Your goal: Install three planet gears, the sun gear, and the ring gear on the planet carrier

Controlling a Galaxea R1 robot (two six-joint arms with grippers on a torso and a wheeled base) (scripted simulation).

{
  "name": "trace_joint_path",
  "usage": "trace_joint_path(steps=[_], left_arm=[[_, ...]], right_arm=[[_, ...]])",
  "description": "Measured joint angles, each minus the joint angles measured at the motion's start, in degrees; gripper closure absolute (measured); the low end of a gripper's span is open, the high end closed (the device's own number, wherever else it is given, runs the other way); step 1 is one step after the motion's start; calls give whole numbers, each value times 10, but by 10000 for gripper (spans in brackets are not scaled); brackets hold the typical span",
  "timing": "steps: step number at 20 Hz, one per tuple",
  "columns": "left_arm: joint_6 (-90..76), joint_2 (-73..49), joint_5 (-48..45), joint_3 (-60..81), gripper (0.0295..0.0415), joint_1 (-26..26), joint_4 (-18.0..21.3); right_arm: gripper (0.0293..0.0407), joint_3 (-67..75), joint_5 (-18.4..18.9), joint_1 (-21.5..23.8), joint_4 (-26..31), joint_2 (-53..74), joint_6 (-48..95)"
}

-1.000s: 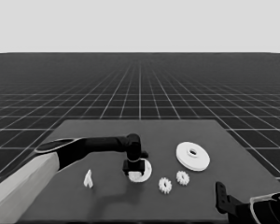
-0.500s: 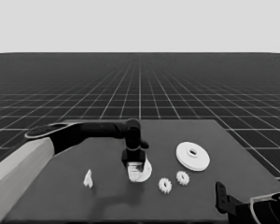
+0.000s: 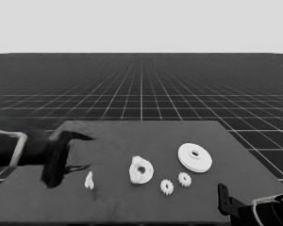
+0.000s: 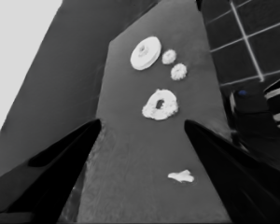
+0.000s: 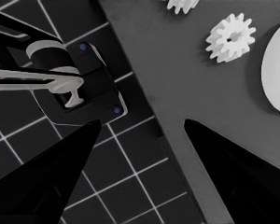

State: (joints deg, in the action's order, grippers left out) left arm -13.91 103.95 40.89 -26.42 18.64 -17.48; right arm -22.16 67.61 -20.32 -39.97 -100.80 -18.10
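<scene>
With the smaller round part (image 3: 141,170) mid-counter (image 3: 132,207) as the mark, the left hand (image 3: 80,151) hangs spread and empty well to its left near that edge, a thin white piece (image 3: 89,181) between them, two gears (image 3: 167,187) and the larger round part (image 3: 194,157) right, the right hand (image 5: 140,140) parked open off the near-right corner.

Two loose gears (image 3: 167,187) (image 3: 184,178), two round parts (image 3: 141,170) (image 3: 195,157), one thin white piece (image 3: 89,181).
</scene>
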Motion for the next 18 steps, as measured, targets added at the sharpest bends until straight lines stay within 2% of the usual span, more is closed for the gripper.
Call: trace_joint_path(steps=[4, 5, 6, 7, 9, 14, 15, 16, 18], left_arm=[[-54, -30, -19, 22, 326, 8, -3], [-58, -32, -20, 23, 326, 9, -3], [-59, -33, -21, 24, 326, 9, -3], [-60, -33, -21, 24, 326, 9, -3], [-61, -34, -21, 25, 326, 10, -3], [-62, -34, -21, 25, 326, 10, -3], [-62, -34, -21, 25, 326, 10, -3], [-62, -34, -21, 25, 326, 10, -3], [-62, -34, -21, 25, 326, 10, -3]], right_arm=[[315, 0, 0, 0, 0, 0, 0], [305, -87, 150, 134, 121, -142, -273], [307, -196, 184, 178, 194, -244, -422], [311, -278, 189, 189, 232, -294, -485], [314, -367, 190, 195, 267, -338, -532], [315, -417, 190, 195, 284, -361, -549], [315, -440, 171, 145, 233, -369, -539], [315, -460, 158, 110, 205, -377, -531], [315, -485, 144, 82, 181, -386, -521]])
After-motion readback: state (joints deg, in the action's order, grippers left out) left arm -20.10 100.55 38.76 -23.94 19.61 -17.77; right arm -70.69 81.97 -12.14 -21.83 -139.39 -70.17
